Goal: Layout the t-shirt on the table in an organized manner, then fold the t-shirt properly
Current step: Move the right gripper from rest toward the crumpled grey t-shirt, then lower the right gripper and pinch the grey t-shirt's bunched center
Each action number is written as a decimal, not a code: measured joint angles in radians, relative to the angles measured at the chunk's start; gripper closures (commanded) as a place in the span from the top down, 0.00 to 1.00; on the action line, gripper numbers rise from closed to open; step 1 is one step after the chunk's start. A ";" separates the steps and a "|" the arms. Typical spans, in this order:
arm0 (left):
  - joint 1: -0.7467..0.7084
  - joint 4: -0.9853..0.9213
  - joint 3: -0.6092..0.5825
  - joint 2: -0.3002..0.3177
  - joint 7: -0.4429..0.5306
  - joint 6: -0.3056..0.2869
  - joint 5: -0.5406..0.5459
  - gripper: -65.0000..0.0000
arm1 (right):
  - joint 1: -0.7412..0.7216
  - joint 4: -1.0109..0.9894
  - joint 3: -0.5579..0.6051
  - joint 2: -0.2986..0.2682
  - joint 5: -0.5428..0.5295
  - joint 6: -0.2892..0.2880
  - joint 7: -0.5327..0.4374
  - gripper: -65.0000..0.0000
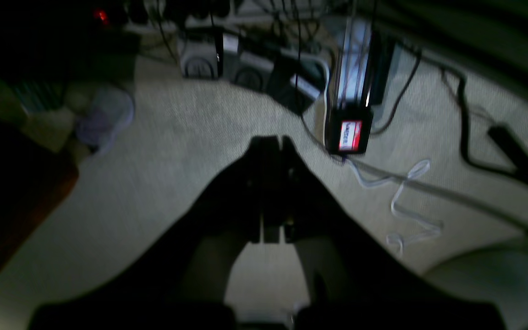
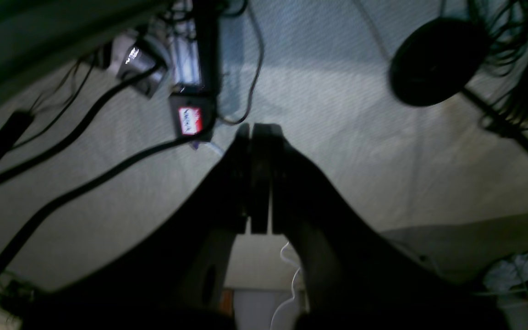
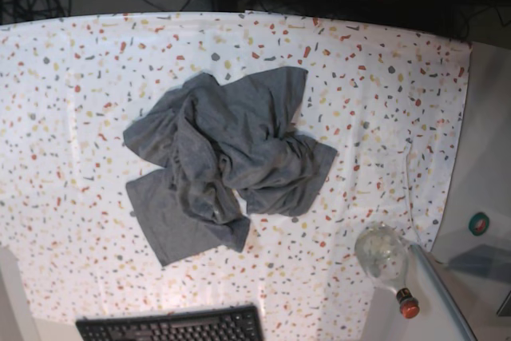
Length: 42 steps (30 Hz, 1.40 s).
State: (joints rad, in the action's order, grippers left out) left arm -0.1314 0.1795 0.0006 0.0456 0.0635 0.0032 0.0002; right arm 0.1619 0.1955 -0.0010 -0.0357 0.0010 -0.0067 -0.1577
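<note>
While both wrist views are dim and blurred, each shows its own hand as a dark silhouette against a pale carpeted floor [image 1: 163,151] strewn with cables and boxes, with little detail readable. The tips of both grippers appear at the top edge of the base view, just beyond the edge of the desk [image 3: 383,101].

The left hand [image 1: 271,142] points away from its camera over the floor, its two fingers pressed together, clenched on nothing. A small black box with a red-and-white label [image 1: 350,135] lies on the floor just beyond it. The right hand [image 2: 259,130] has the same pose, fingers pressed flat together and empty, with a similar labelled box [image 2: 189,120] nearby and a round dark object [image 2: 436,62] further off.

The t-shirt [image 3: 227,165] lies crumpled in a heap near the middle of the speckled desk, folds overlapping so its neck and sleeves are hard to pick out. It is out of both wrist views, away from either hand.
</note>
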 measured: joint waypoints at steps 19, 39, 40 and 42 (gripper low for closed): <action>-0.510 0.646 0.003 0.113 -0.015 -0.002 0.019 0.00 | 0.605 0.950 -0.185 -0.006 0.001 -0.062 0.315 0.00; -0.920 1.743 0.107 0.302 -0.019 -0.001 0.420 0.00 | 0.422 1.796 -0.282 0.022 0.008 -0.061 0.813 0.00; -0.893 1.743 0.114 0.297 -0.050 0.011 0.419 0.00 | 0.373 1.781 -0.258 0.019 0.009 -0.056 0.854 0.00; -0.809 1.741 0.127 0.291 -0.088 0.014 0.422 0.00 | 0.273 1.775 -0.172 0.014 0.005 -0.061 0.921 0.00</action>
State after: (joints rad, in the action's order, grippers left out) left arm -0.9409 1.9202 0.1280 0.3370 -0.0246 0.0170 0.4221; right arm 0.4347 1.9705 -0.1726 -0.0219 0.0055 -0.0677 0.7631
